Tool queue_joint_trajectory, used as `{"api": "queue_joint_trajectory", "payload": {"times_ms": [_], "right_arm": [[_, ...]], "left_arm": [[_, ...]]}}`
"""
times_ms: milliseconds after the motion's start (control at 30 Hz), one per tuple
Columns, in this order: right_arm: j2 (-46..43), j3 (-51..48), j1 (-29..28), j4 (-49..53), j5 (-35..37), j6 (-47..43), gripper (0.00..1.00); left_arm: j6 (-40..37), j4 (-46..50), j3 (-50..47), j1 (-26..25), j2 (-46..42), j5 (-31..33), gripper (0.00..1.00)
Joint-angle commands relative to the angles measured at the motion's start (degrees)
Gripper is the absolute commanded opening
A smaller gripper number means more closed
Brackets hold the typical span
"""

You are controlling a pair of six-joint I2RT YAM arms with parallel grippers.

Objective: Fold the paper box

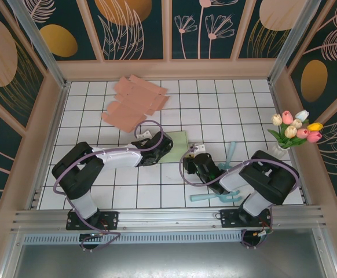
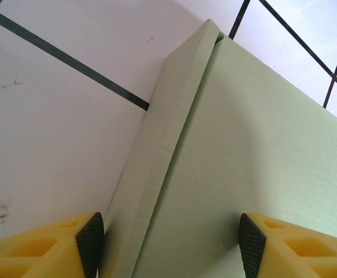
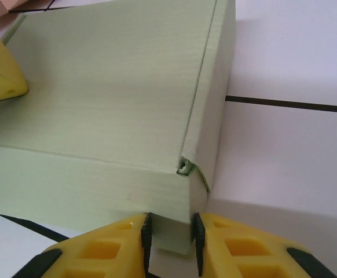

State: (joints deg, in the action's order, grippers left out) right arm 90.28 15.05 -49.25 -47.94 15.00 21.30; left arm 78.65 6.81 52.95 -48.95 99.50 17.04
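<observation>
The light green paper box (image 1: 180, 141) lies closed on the tiled table between my two arms. In the left wrist view its lid and side wall (image 2: 261, 133) run under my left gripper (image 2: 171, 243), whose jaws stand wide apart. One pad sits beside the side wall and the other pad (image 2: 251, 243) rests on the lid. From above, that left gripper (image 1: 162, 146) is at the box's left edge. My right gripper (image 3: 169, 234) is shut on the box's near corner (image 3: 174, 223), where a tucked flap peeks out. It shows from above as the right gripper (image 1: 193, 157).
Flat pink cardboard blanks (image 1: 135, 103) lie at the back of the table. A vase of tulips (image 1: 296, 128) stands at the right wall. A teal tool (image 1: 217, 197) lies beside the right arm. Walls close in the table on three sides.
</observation>
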Motion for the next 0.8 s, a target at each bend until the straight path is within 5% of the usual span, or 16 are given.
{"api": "queue_joint_trajectory", "payload": {"times_ms": [0, 767], "right_arm": [[0.8, -0.6, -1.0, -4.1, 0.0, -0.3, 0.29], [-1.9, 5.3, -6.5, 3.7, -1.3, 4.0, 0.3]], "left_arm": [[-0.8, 3.2, -0.3, 0.1, 3.2, -2.3, 0.64], [2.7, -1.7, -1.2, -0.1, 2.3, -14.0, 0.67]]}}
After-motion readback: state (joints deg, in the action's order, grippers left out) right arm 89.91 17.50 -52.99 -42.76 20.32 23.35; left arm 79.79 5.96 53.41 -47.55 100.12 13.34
